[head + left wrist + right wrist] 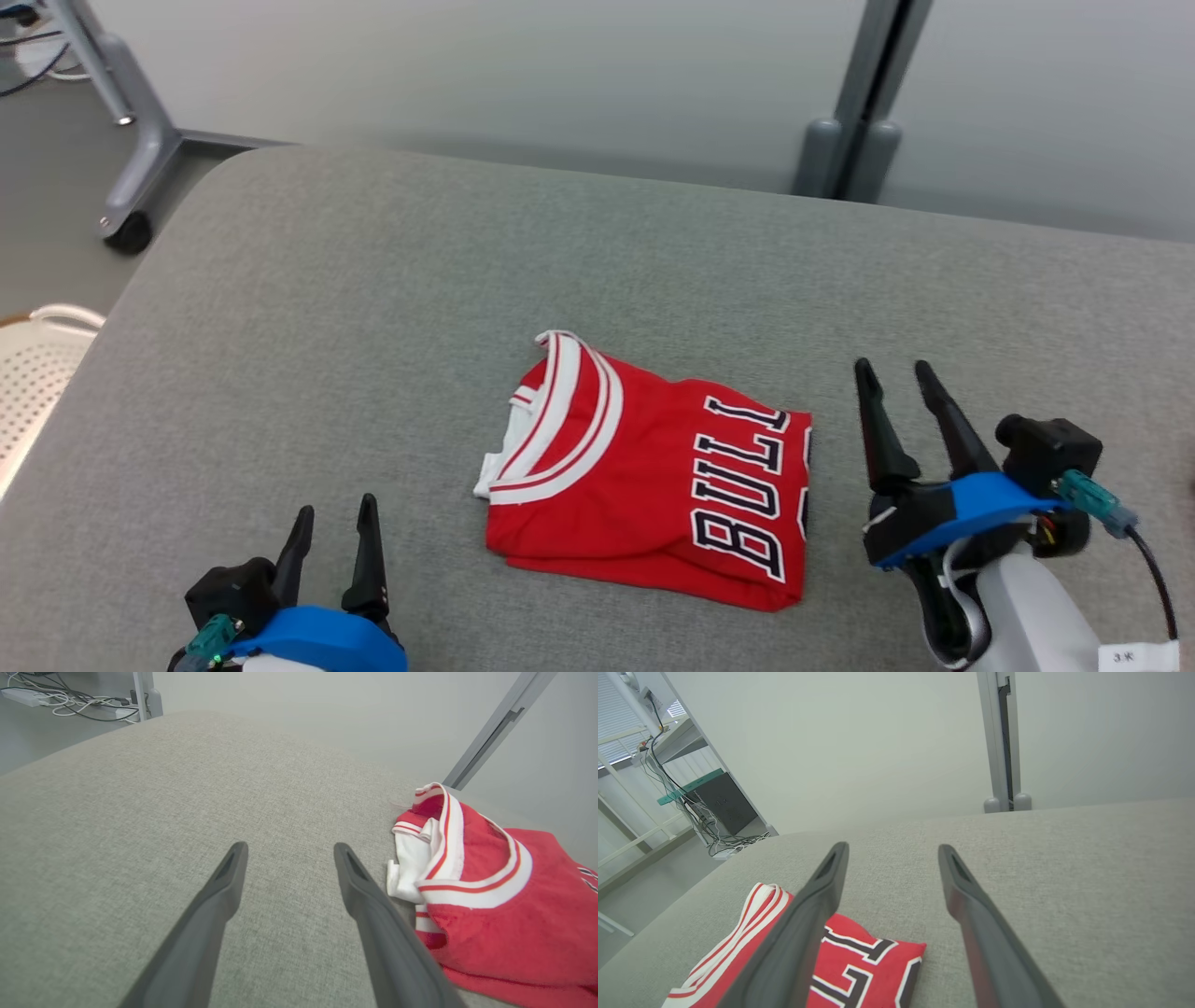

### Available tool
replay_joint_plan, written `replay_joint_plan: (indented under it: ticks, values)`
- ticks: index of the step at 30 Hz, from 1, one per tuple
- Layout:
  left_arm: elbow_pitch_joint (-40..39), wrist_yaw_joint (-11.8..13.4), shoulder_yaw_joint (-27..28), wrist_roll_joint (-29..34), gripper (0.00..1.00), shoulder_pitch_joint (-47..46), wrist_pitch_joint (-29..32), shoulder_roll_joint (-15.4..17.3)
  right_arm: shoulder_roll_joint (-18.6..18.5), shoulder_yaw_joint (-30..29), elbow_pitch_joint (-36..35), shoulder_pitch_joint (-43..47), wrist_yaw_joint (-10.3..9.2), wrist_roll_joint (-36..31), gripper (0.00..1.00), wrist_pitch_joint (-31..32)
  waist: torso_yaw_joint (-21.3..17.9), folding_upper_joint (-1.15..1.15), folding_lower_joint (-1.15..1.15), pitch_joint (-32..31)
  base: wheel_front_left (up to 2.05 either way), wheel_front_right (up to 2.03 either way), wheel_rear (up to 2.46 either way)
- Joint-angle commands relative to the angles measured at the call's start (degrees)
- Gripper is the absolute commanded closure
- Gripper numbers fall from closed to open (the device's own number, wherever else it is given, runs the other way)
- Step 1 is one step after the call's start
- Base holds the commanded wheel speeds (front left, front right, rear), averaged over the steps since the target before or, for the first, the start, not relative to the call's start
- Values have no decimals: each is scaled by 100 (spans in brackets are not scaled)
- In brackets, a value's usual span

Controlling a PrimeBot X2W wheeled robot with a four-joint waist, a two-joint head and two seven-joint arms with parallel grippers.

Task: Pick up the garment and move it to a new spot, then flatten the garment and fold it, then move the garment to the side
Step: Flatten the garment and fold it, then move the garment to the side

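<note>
The garment (653, 476) is a red jersey with white trim and black-and-white lettering, folded into a compact rectangle near the middle of the grey padded table (373, 308). My left gripper (333, 523) is open at the lower left, well apart from the jersey, nothing between its fingers. My right gripper (894, 375) stands open just right of the jersey's lettered edge, raised and holding nothing. The left wrist view has the garment (490, 896) to the right of the left gripper (289, 851). In the right wrist view the garment (859, 961) lies low left, partly behind the right gripper's (893, 851) left finger.
A pale wall and a grey upright post (864, 103) stand behind the table's far edge. A wheeled grey stand leg (131, 177) is on the floor at the far left, a white perforated chair (37, 364) beside the table's left edge. Cables (70, 704) lie on the floor.
</note>
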Motion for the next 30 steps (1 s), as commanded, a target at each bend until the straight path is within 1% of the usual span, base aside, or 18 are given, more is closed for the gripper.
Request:
replay_joint_plan:
  ticks: [1, 3, 8, 11, 15, 21, 30]
  values:
    - [-61, -13, 123, 122, 0, 46, -11, 9, -17, -259, -163, 237, 3, -258, 0, -15, -314, 0, 0, -187, 0, 0, 0]
    - [-106, -3, 247, 297, 0, 58, -11, -3, -12, -533, -302, 466, 3, -466, 0, -16, -482, 0, 0, -220, 0, 0, 0]
    - [-149, 32, 455, 635, 0, 155, -11, -29, -14, -837, -498, 881, 3, -891, 0, -16, -813, 0, 0, -335, 0, 0, 0]
    - [-115, 43, 493, 832, 0, 237, -11, -43, -13, -871, -449, 1104, 3, -1016, 0, -16, -937, 0, 0, -438, 0, 0, 0]
    - [-135, 98, 595, 922, 0, 422, -11, -46, -16, -797, -390, 1305, 3, -1038, 0, -17, -1073, 0, 0, -607, 0, 0, 0]
    - [-172, 113, 620, 957, 0, 624, -11, -51, -18, -728, -323, 1534, 3, -958, 0, -17, -1116, 0, 0, -712, 0, 0, 0]
    - [-185, 121, 500, 927, 0, 603, -11, -51, -19, -701, -211, 1590, 3, -878, 0, -16, -971, 0, 0, -733, 0, 0, 0]
